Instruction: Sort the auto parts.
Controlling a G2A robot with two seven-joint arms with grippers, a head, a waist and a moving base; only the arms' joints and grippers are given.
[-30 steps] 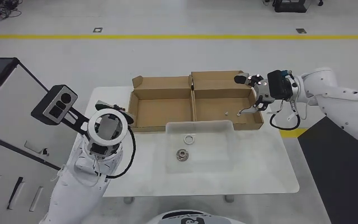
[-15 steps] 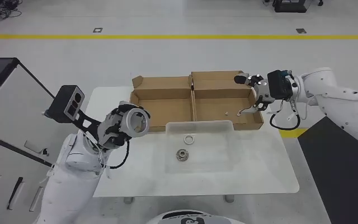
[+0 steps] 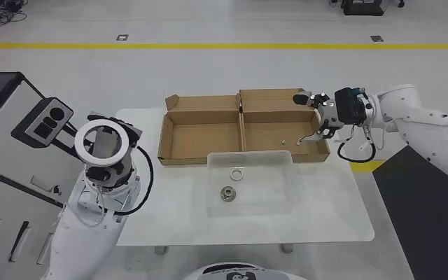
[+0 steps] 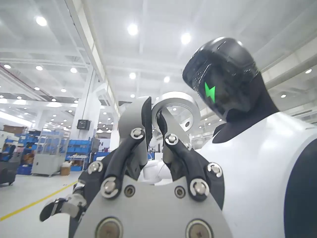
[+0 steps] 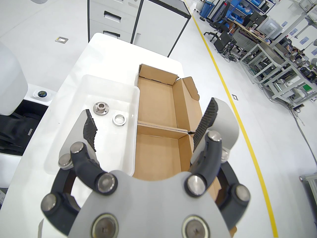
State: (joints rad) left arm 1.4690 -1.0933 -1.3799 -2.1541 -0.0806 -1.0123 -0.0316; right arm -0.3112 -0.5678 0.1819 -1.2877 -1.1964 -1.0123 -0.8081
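One machined metal ring [image 4: 183, 100] is clamped in the left gripper [image 4: 154, 118], pinched across its wall with one finger through the bore and the other outside; it's held up off the left end of the table [image 3: 329, 210], gripper pointing upward, away from the work surface. Looks like solid metal: rigid, not fragile, probably light, but smooth, so I'd expect it to pivot or slip in a wall pinch if swung fast. That grip is likely the right one anyway, since the round outside gives flat pads little to bite. Two more parts lie in the clear tray [image 3: 280, 158]: a second ring [image 3: 237, 173] and, just beside it, a flanged hub [image 3: 227, 193], best taken by the raised boss or across the flange, I reckon. Right against the tray's far side sits the two-compartment cardboard box [image 3: 199, 140]. Over the box's right end hangs the right gripper [image 3: 306, 120], jaws wide apart, nothing between them
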